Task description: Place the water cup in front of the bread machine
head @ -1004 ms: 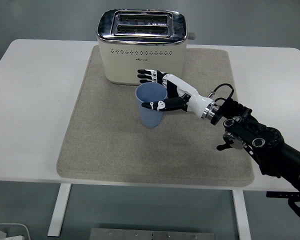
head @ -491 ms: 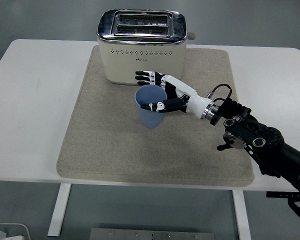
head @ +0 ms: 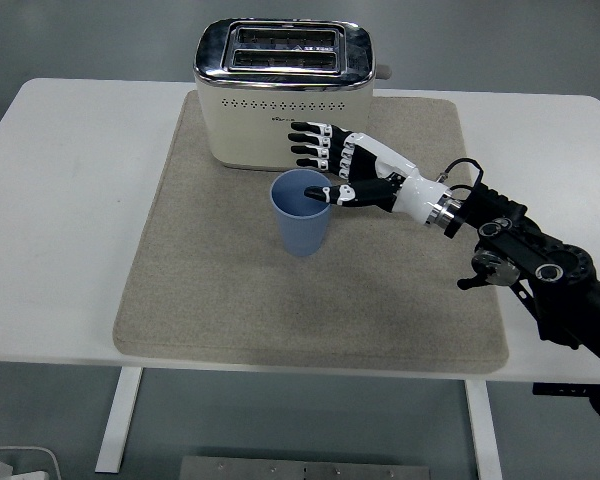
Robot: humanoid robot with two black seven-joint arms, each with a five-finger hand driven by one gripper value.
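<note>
On the beige mat (head: 180, 300), just in front of the cream bread machine (head: 283, 95), the blue water cup (head: 302, 212) was standing upright on its own, so I judged the placing step basically done. To its right, my right robot hand (head: 345, 170) had let go: fingers spread flat above the cup's far rim, thumb tip hovering over the rim's right side, gripping nothing as far as I could see. Compared with half a second earlier, when the thumb and fingers were wrapped around the cup wall, the hand had lifted up and shifted right, and the forearm (head: 520, 255) sat higher over the white worktop (head: 70, 200). Cup hadn't budged. Next move, I figured, was pulling the arm back right without clipping the rim. Left arm wasn't in shot.
</note>
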